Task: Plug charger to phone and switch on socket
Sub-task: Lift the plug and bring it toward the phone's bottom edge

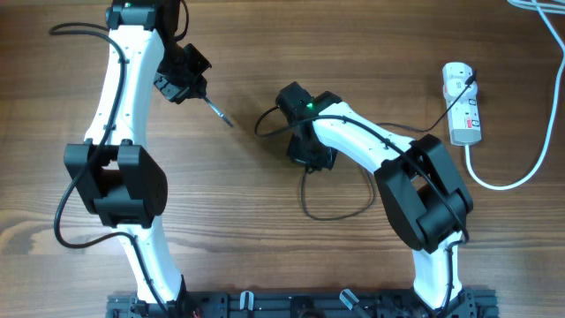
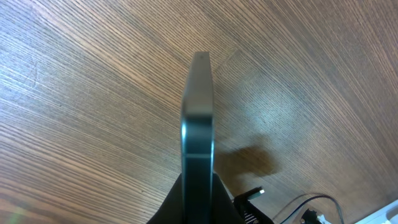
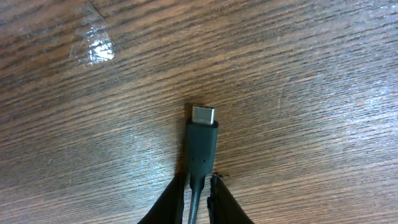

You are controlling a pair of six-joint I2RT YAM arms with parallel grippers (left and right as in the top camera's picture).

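Note:
My left gripper is shut on the phone and holds it edge-on above the table. In the left wrist view the phone shows only as a thin dark edge sticking out from between the fingers. My right gripper is slightly open around the charger, just behind its connector tip, close above the wood. The fingers straddle the thin cable. The tip also shows in the left wrist view, to the right of the phone and apart from it. The socket lies at the far right with the black plug in it.
The socket's thick white lead curves along the right edge of the table. The charger's slack cable loops on the wood in front of my right arm. A shiny patch of clear tape sits on the wood beyond the connector.

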